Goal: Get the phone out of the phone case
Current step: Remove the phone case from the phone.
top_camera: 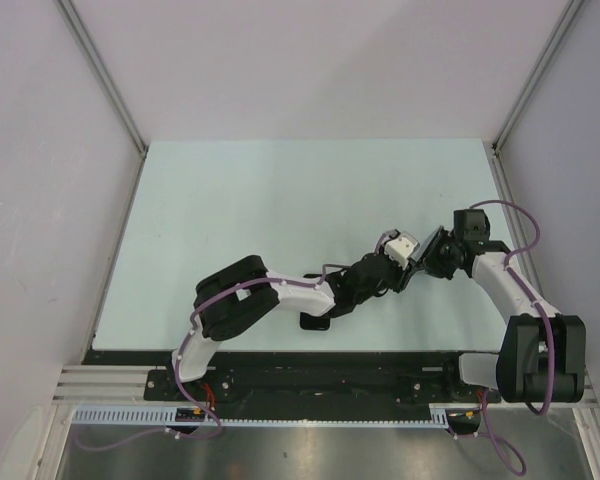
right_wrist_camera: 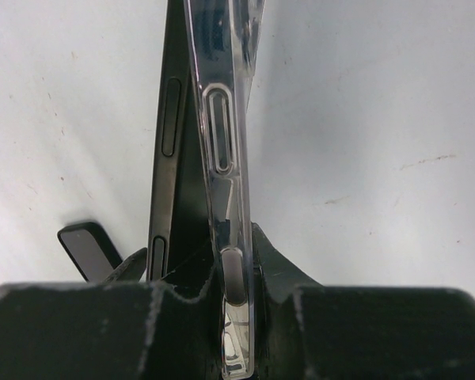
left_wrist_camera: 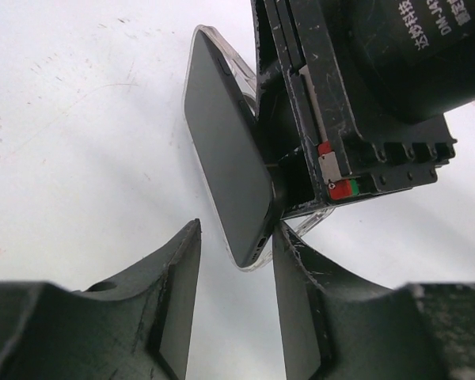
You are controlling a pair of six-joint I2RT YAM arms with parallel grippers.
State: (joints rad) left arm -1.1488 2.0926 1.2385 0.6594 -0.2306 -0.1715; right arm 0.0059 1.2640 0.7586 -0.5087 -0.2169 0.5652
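The dark phone (left_wrist_camera: 222,166) stands on edge above the table, partly lifted out of its clear phone case (right_wrist_camera: 222,119). In the right wrist view the phone (right_wrist_camera: 168,158) sits left of the case with a gap between them. My right gripper (right_wrist_camera: 236,261) is shut on the case's edge, and its black body (left_wrist_camera: 364,95) fills the upper right of the left wrist view. My left gripper (left_wrist_camera: 236,269) is open around the phone's lower corner. Its right finger (left_wrist_camera: 301,301) touches the case there, while its left finger (left_wrist_camera: 182,293) stands apart. Both grippers (top_camera: 420,255) meet right of centre.
The pale table (top_camera: 280,200) stretches out behind and to the left of the arms. Grey walls close it in at the back and on both sides. A metal rail (top_camera: 310,380) runs along the near edge under the arm bases.
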